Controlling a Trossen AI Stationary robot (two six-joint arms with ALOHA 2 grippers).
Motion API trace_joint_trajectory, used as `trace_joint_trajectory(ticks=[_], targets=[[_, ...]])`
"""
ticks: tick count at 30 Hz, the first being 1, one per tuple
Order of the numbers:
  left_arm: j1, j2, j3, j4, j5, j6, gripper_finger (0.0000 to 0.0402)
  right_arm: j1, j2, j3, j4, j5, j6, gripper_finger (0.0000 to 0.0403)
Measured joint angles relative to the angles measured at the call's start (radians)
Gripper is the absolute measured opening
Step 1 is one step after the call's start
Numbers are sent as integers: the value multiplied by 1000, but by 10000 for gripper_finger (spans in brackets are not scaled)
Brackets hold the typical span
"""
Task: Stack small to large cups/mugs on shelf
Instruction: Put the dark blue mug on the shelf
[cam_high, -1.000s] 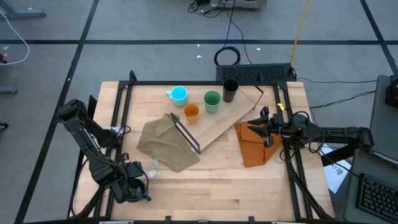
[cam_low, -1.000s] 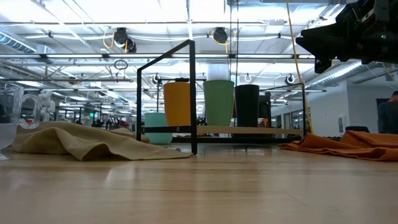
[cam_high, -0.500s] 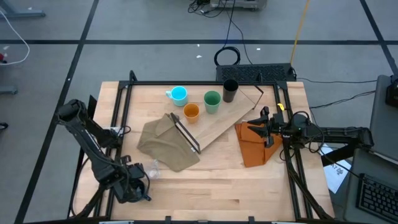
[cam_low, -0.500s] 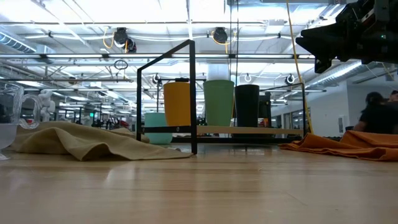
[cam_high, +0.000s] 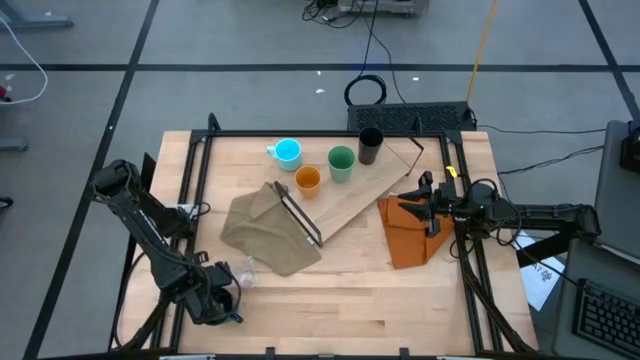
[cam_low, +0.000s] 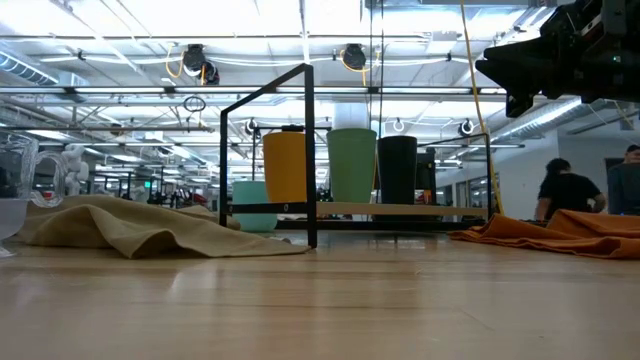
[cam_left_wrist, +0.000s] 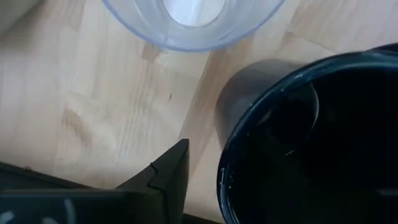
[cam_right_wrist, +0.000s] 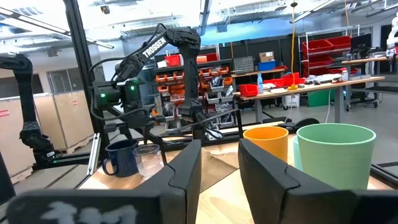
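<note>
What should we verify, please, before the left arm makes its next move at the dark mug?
1. Left gripper is at the dark mug, front-left of the table: ok.
2. Firm grip on the mug: cannot tell.
3. Clear cup apart from the mug: cannot tell; it stands very close.
4. Orange cup, green cup and black tumbler stand in a row on the shelf, with bare board past the tumbler: ok.
5. Cyan mug on the shelf: not ok; it stands on the table beside it.
6. Right gripper out of the way: ok; open, above the orange cloth.
</note>
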Motion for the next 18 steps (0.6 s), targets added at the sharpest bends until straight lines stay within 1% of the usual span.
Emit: trace_joint_trajectory(ticks=[4, 9, 10, 14, 18], targets=[[16, 0, 0, 0, 30, 17, 108, 0, 0, 0, 0, 0, -1, 96], [26, 0, 0, 4, 36, 71, 24, 0, 0, 0, 0, 0, -15, 96], [27, -2, 2, 7, 45, 76, 17, 0, 0, 0, 0, 0, -17, 96], [26, -2, 2, 5, 58, 77, 24, 0, 0, 0, 0, 0, -26, 96], [27, -2, 2, 13, 90, 96, 15, 0, 0, 0, 0, 0, -31, 96]])
